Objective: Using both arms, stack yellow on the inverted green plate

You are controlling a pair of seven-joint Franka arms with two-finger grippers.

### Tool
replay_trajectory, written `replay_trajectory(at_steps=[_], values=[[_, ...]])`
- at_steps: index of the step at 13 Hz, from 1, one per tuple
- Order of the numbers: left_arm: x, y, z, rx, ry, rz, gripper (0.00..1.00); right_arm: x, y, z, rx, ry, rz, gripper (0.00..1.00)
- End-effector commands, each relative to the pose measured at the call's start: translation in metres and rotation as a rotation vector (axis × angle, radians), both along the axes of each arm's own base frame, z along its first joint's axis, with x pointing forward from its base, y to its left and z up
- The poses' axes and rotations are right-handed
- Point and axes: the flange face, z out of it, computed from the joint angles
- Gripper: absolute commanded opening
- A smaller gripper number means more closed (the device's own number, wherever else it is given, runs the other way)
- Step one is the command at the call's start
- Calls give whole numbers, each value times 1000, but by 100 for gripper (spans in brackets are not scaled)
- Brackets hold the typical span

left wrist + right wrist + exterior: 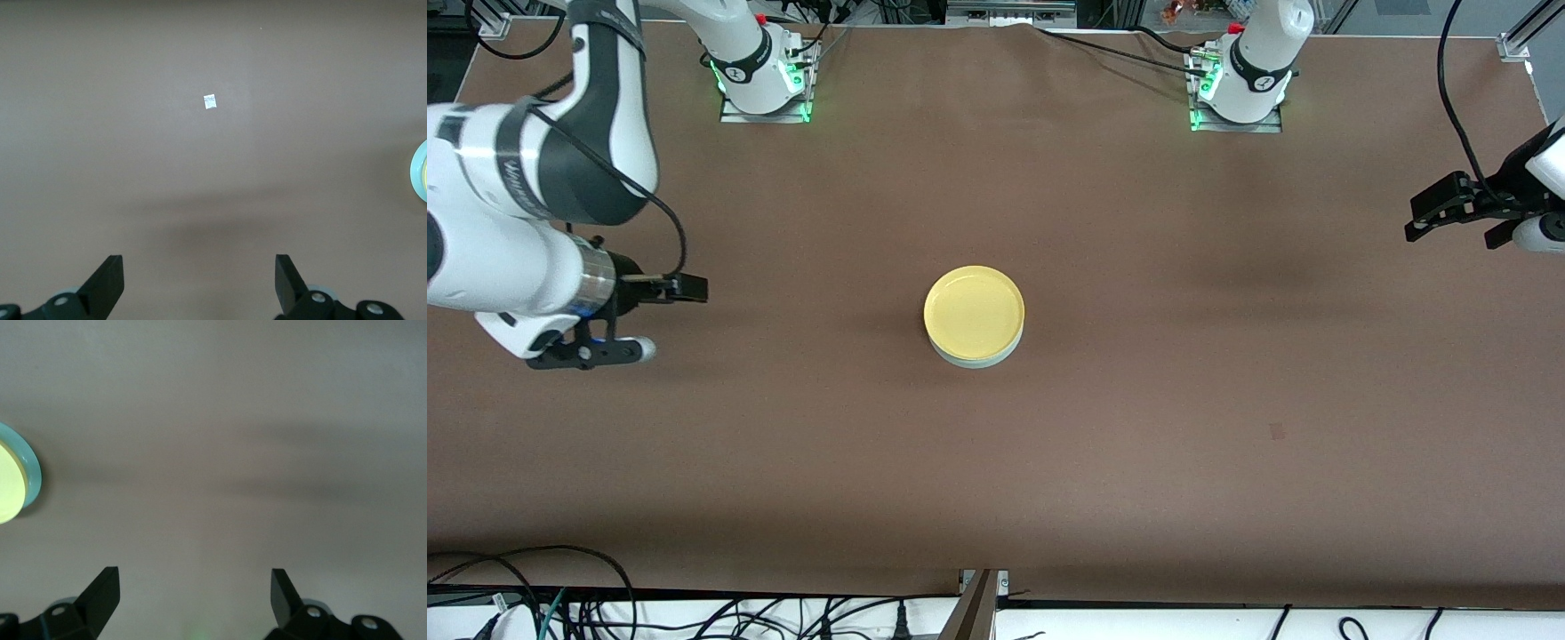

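Observation:
The yellow plate [974,311] rests right side up on the pale green plate [975,361] in the middle of the table; only the green plate's side shows under it. My left gripper [1449,233] hangs open and empty over the left arm's end of the table, well apart from the stack. My right gripper [665,318] hangs open and empty over the right arm's end. The left wrist view shows its open gripper [200,280] over bare table, with the green rim [416,167] at the frame edge. The right wrist view shows its open gripper [193,597], the yellow plate [9,487] and the green rim [33,475].
A small white scrap [209,101] lies on the brown table [1227,373] under the left wrist camera. The arm bases [763,71] [1240,84] stand along the table edge farthest from the front camera. Cables [560,604] hang below the nearest edge.

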Motion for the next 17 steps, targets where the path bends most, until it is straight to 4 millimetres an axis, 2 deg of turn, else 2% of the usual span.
replay_trajectory(at_steps=[1, 2, 3, 6, 8, 10, 11, 13, 16, 17], values=[[9, -7, -1, -7, 7, -12, 100, -18, -33, 51, 37, -21, -22, 100], [9, -7, -1, -7, 7, -10, 100, -27, -40, 67, 28, -29, 6, 100], [9, -11, 0, -7, 7, -16, 100, -35, -52, 73, 14, -21, 21, 100], [8, -10, 0, -7, 9, -15, 100, -58, -49, 94, -40, -35, 86, 100], [8, -10, 0, -7, 10, -15, 100, -71, -65, 122, -29, -94, 54, 100], [8, -11, 0, -6, 10, -17, 100, -78, -72, 140, -1, -146, 47, 100], [8, -11, 0, -6, 10, -17, 100, -83, -87, 140, 1, -135, 16, 100], [8, -18, 0, -7, 11, -30, 100, -93, -87, 139, 28, -110, 16, 100], [8, -19, 1, -7, 9, -32, 100, -85, -83, 125, 28, -65, 18, 100], [8, -19, 1, -7, 9, -30, 100, -84, -83, 127, 28, -69, 18, 100]])
